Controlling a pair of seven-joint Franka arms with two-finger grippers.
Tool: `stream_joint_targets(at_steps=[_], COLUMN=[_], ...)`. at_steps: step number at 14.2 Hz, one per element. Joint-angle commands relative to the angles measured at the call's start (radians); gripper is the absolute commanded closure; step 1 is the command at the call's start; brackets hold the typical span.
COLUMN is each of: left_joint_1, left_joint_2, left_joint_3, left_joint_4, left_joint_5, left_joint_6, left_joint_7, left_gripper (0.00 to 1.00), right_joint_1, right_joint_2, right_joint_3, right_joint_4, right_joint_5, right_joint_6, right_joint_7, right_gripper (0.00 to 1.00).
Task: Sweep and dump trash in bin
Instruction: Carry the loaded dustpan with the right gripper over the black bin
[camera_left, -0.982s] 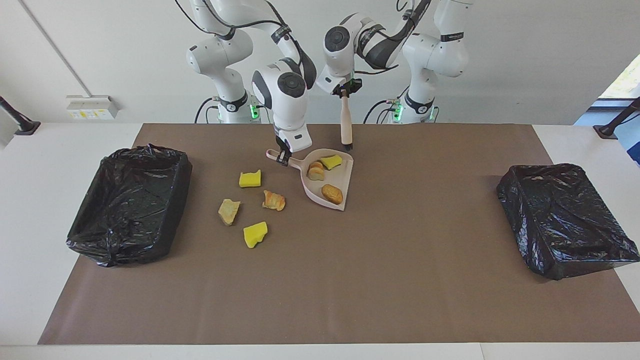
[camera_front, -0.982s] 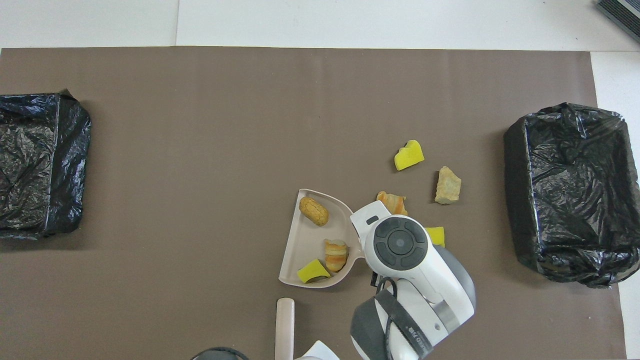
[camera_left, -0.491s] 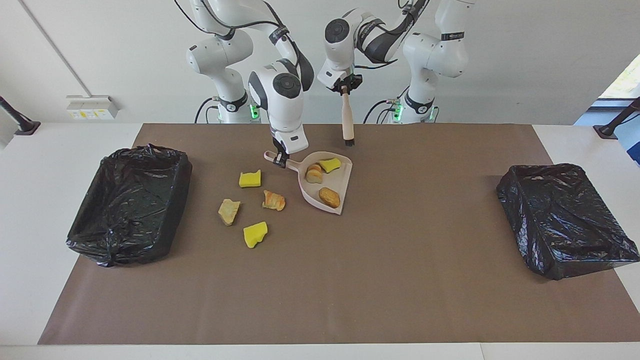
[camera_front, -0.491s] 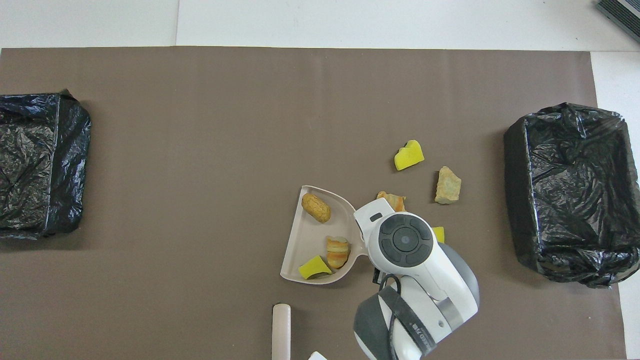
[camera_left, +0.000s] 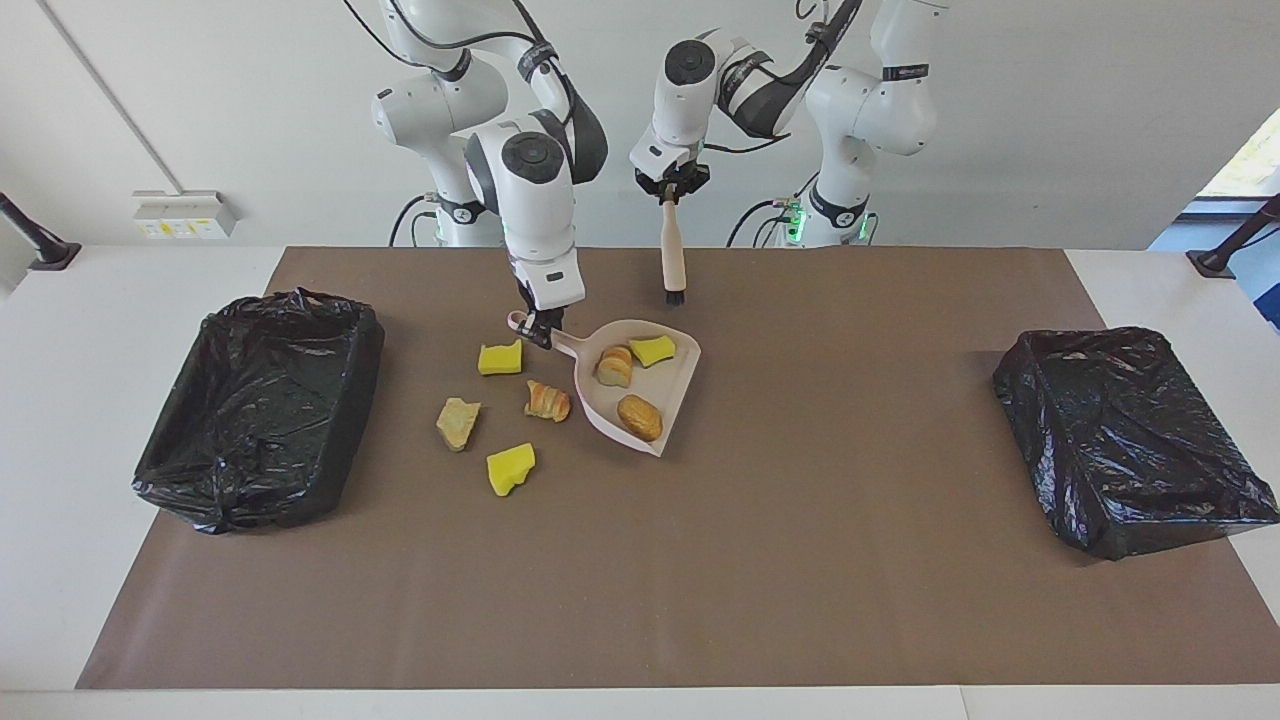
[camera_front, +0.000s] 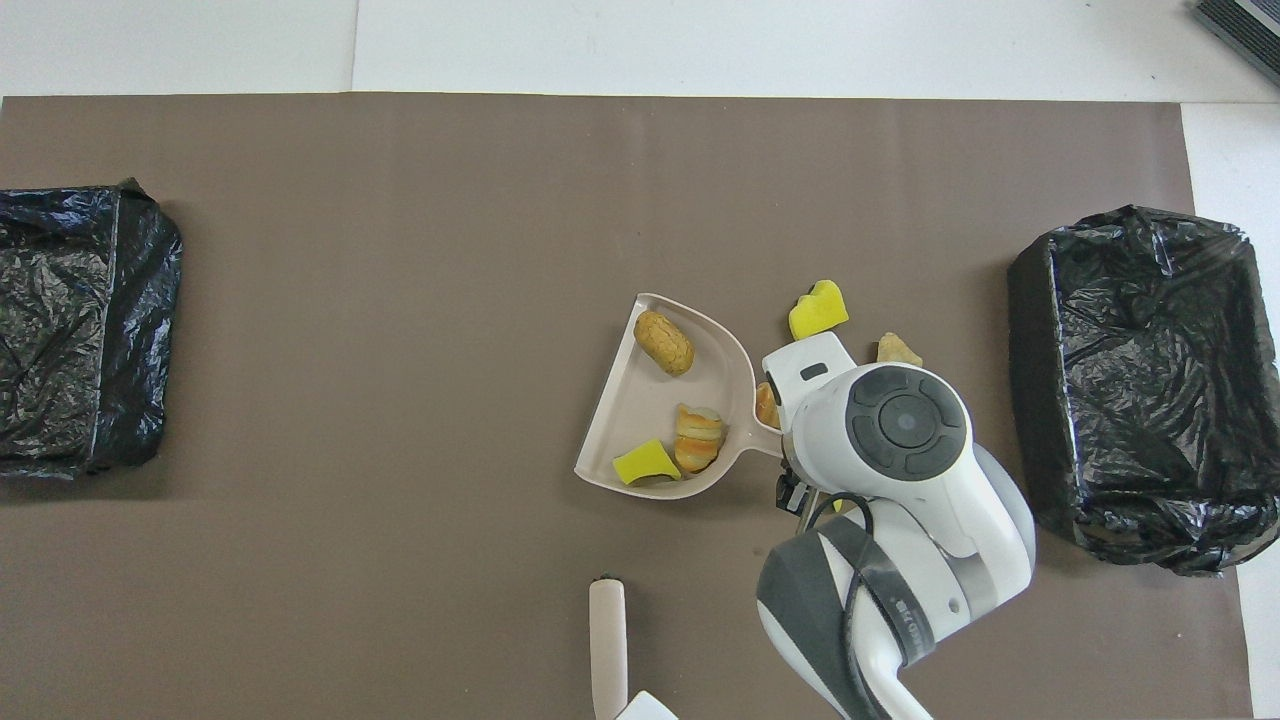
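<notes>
Three trash pieces (camera_left: 626, 385) in my dustpan (camera_left: 672, 398), clamped by right gripper (camera_left: 538, 330); left gripper (camera_left: 668, 190) clasps brush (camera_left: 672, 260); next: carry level to bin (camera_left: 260, 400); four remain.

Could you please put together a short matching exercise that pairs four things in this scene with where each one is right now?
Things:
1. dustpan
2. brush
3. oval brown piece
4. yellow chunk nearest the robots

Places:
a. on the brown mat, beside the dustpan's handle
b. hanging from the left tool
c. inside the dustpan
d. held by its handle in the right tool

Pairs: 1-d, 2-b, 3-c, 4-a
</notes>
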Motion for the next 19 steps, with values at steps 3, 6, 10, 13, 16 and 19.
stream_joint_targets(at_steps=[3, 6, 10, 13, 16, 19], left_joint_1=[-0.007, 0.008, 0.022, 0.053, 0.201, 0.427], left_joint_2=[0.047, 0.058, 0.061, 0.067, 0.066, 0.063], left_joint_3=[0.009, 0.011, 0.013, 0.016, 0.014, 0.017], left_joint_4=[-0.031, -0.029, -0.029, -0.019, 0.041, 0.156], left_joint_5=[-0.023, -0.022, -0.013, 0.038, 0.205, 0.225], left_joint_6=[0.105, 0.102, 0.098, 0.088, 0.034, -0.078], left_joint_7=[0.035, 0.038, 0.050, 0.066, 0.148, 0.430], left_gripper=[1.00, 0.82, 0.32, 0.00, 0.00, 0.00], right_joint_1=[-0.159, -0.319, -0.547, -0.719, -0.818, -0.874], right_joint_2=[-0.015, -0.012, 0.012, 0.080, 0.110, 0.114], right_joint_3=[0.002, 0.001, -0.001, -0.001, -0.004, -0.004], right_joint_4=[0.131, 0.211, 0.311, 0.440, 0.498, 0.500], right_joint_5=[0.005, 0.020, 0.059, 0.060, -0.005, -0.142], right_joint_6=[-0.161, -0.250, -0.323, -0.389, -0.382, -0.272], right_joint_7=[-0.162, -0.349, -0.570, -0.743, -0.900, -1.035], right_gripper=[1.00, 1.00, 1.00, 1.00, 1.00, 1.00])
